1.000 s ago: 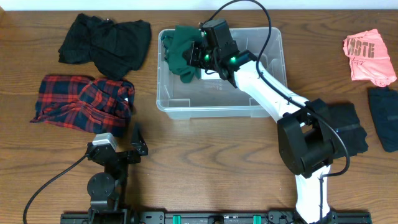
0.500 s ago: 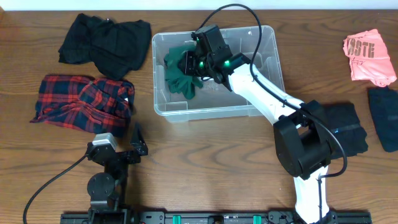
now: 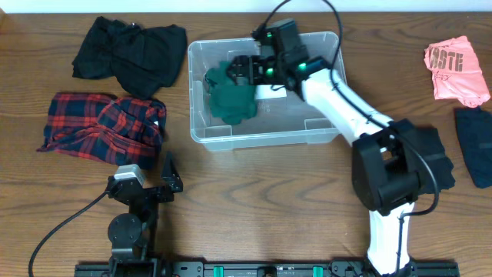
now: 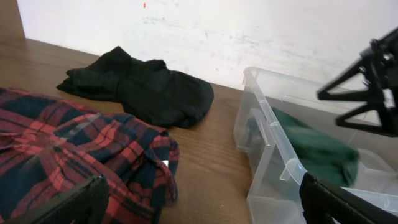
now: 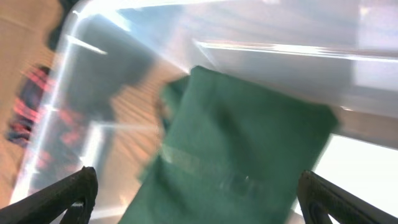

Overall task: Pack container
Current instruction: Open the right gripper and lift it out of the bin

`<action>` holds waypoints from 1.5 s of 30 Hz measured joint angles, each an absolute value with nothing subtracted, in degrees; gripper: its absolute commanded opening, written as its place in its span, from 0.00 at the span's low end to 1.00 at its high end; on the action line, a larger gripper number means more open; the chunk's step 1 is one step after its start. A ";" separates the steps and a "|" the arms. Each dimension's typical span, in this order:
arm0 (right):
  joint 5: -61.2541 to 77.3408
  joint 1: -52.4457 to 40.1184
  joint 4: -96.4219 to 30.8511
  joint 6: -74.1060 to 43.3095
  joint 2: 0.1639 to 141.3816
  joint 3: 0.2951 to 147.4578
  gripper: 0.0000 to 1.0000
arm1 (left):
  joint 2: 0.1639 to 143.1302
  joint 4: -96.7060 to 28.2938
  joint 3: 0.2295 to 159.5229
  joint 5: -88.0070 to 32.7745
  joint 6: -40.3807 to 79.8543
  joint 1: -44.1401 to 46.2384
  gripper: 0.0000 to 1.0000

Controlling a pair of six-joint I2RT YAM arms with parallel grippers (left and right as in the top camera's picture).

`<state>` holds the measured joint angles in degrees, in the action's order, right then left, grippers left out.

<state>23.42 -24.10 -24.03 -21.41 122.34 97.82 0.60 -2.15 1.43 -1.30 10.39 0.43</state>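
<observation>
The container (image 3: pixel 323 131) is a clear plastic bin at the table's back middle, and a dark green garment (image 3: pixel 231 98) lies bunched in its left half. My right gripper (image 3: pixel 244 69) hovers open inside the bin, just above and right of the garment, holding nothing. In the right wrist view the green garment (image 5: pixel 236 149) fills the space below the spread right gripper (image 5: pixel 196 196), with the container wall (image 5: pixel 273 62) behind it. My left gripper (image 3: pixel 167 175) rests open near the front left. The left wrist view shows the left gripper (image 4: pixel 202 202) open over bare wood, with the container (image 4: pixel 264 134) to its right.
A black garment (image 3: pixel 131 50) and a red plaid shirt (image 3: pixel 100 127) lie left of the bin. A pink shirt (image 3: pixel 457 69) and a dark blue garment (image 3: pixel 477 146) lie at the far right. Another black garment (image 3: pixel 438 161) sits by the right arm's base.
My right gripper has opened and let go of the green garment, which now lies in the bin. The gripper drew back to the right. The bin slid slightly left.
</observation>
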 measured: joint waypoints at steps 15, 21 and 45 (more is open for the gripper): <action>12.88 -17.80 -48.73 4.56 119.17 107.74 0.99 | 0.60 -2.15 1.43 -1.30 10.39 0.43 0.98; 5.91 -14.94 -51.86 6.31 119.17 108.05 0.96 | 0.60 -2.15 1.43 -1.32 10.39 0.43 0.98; -0.99 -10.83 -53.52 -2.92 118.96 109.47 0.99 | 0.60 -2.15 1.43 -1.30 10.39 0.43 0.98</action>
